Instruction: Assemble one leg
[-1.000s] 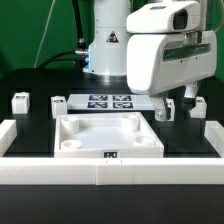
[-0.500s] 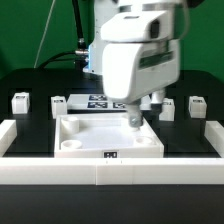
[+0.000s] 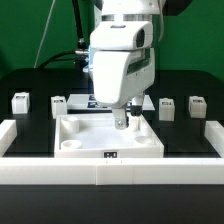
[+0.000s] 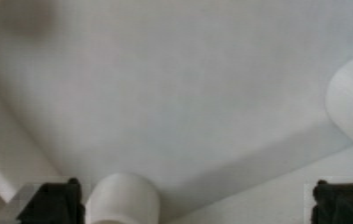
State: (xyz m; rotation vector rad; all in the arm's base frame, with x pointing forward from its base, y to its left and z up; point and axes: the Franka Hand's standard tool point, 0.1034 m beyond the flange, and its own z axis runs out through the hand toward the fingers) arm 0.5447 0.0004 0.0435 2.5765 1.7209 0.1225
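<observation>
The small white plastic peg-like leg (image 3: 167,107) with its black-and-white square tag stands upright on the black surface (image 3: 30,125), just off the big white tray-like part (image 3: 75,148) on the exterior view's right; a second leg (image 3: 195,105) stands further out on that side; a third leg (image 3: 58,103) and a fourth leg (image 3: 19,101) stand on the exterior view's left. None is held, and all four stand apart from the arm, spaced so each can be taken singly.

The gripper (image 3: 122,120) hangs inside the tray, close to its far wall; in the wrist view the gripper (image 4: 194,205) is released, its dark fingers (image 4: 48,203) spread wide over the pale tray floor. A rounded white form shows just beside one finger; I cannot tell what it is, and nothing is clamped.

The thin white marker board (image 3: 78,100) lies behind the tray, mostly hidden by the arm.

By my judgement the arm is attending to the tray first, perhaps to seat it; no leg is yet fitted.
</observation>
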